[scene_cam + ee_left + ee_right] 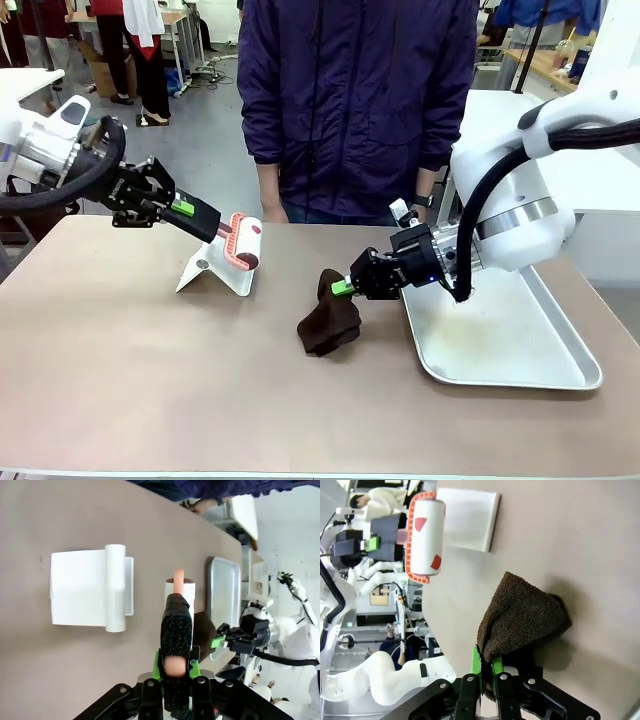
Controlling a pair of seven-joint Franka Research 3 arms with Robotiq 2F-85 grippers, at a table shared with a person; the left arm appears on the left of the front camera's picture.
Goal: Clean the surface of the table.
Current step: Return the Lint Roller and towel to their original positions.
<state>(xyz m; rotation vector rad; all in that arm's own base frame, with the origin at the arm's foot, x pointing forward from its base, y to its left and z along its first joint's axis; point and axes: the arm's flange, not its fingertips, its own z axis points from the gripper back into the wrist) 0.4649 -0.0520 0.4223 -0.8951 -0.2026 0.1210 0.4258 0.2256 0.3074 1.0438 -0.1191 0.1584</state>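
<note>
My left gripper (205, 222) (176, 660) is shut on the pink handle of a lint roller (245, 243) (179, 587) (426, 535). The roller hangs above a white folded stand (215, 270) (90, 595) (467, 520) at the back left of the brownish table (150, 380). My right gripper (343, 287) (486, 667) is shut on the top corner of a dark brown cloth (330, 318) (520, 617). The cloth droops with its lower part resting on the table near the middle.
A silver metal tray (500, 345) (222, 590) lies on the table's right side, under my right arm. A person in a dark purple jacket (355, 100) stands at the far edge, hands near the table rim. The front half of the table is bare.
</note>
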